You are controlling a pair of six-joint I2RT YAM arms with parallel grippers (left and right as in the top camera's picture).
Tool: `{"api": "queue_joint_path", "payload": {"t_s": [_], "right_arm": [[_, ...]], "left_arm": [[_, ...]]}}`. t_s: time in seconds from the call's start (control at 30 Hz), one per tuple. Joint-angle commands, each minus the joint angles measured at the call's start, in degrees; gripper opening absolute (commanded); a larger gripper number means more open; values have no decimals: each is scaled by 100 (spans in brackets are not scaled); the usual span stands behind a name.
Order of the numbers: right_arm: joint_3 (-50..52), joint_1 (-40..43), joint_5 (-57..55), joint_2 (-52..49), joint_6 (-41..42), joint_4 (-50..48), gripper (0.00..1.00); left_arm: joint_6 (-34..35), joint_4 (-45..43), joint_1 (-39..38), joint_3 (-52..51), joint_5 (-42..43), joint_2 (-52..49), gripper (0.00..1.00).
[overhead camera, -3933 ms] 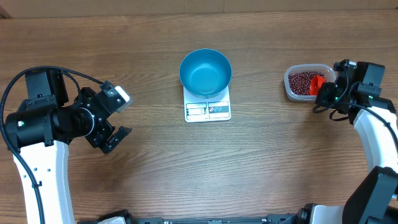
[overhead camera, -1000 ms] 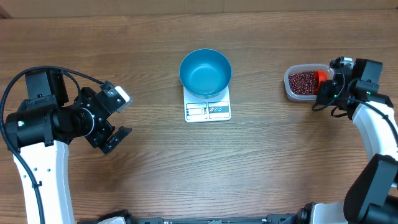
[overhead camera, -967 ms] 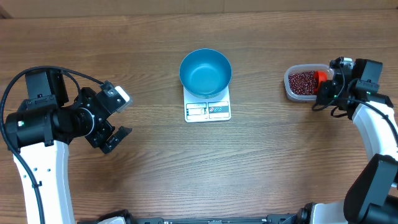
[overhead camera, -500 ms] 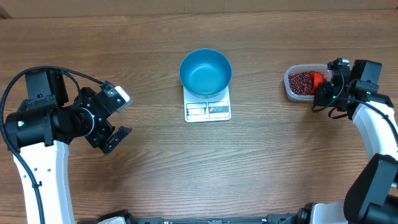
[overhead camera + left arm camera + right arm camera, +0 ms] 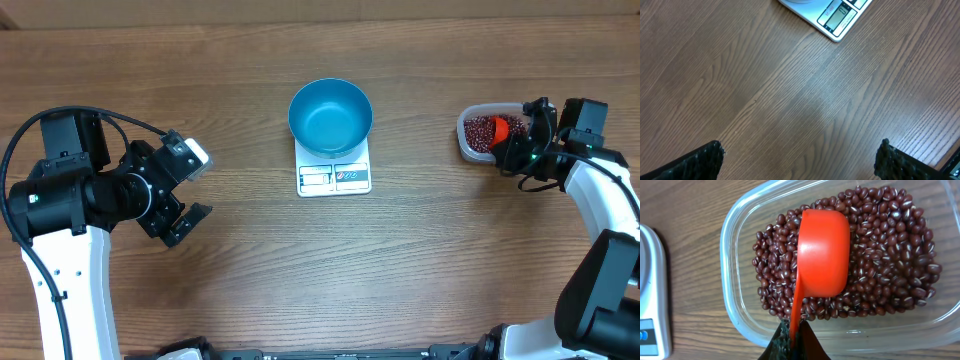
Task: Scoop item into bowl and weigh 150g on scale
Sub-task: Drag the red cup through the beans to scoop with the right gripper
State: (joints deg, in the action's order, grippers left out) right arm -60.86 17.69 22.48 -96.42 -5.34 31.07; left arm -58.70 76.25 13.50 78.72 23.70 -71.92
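With the right gripper (image 5: 792,340) clamped on the red scoop (image 5: 822,252), we should dig under the beans (image 5: 890,255), level it, then carry to the blue bowl (image 5: 330,118) at nine o'clock.

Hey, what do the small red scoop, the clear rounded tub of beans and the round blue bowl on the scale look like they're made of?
The small red scoop looks like moulded plastic: smooth, semi-gloss, one even colour. The clear rounded tub seems transparent plastic; the wooden table shows through its wall. The round blue bowl is probably plastic, evenly coloured with a soft sheen.
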Motion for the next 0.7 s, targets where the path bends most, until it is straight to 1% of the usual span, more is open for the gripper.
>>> {"api": "queue_joint_path", "payload": {"t_s": [0.0,0.17,0.3,0.4,0.67], "right_arm": [[-98,7,365,-166,415,35,4],[-98,7,752,-166,750,92,4],[-98,9,765,-166,911,227,4],[-98,63,763,-166,1287,229,4],[-98,354,815,-188,1939,227,4]], "left_arm": [[-197,-2,0,13,-59,-9,100],[-197,-2,0,13,-59,-9,100],[-197,-2,0,13,-59,-9,100],[-197,-2,0,13,-59,-9,100],[-197,-2,0,13,-59,-9,100]]}}
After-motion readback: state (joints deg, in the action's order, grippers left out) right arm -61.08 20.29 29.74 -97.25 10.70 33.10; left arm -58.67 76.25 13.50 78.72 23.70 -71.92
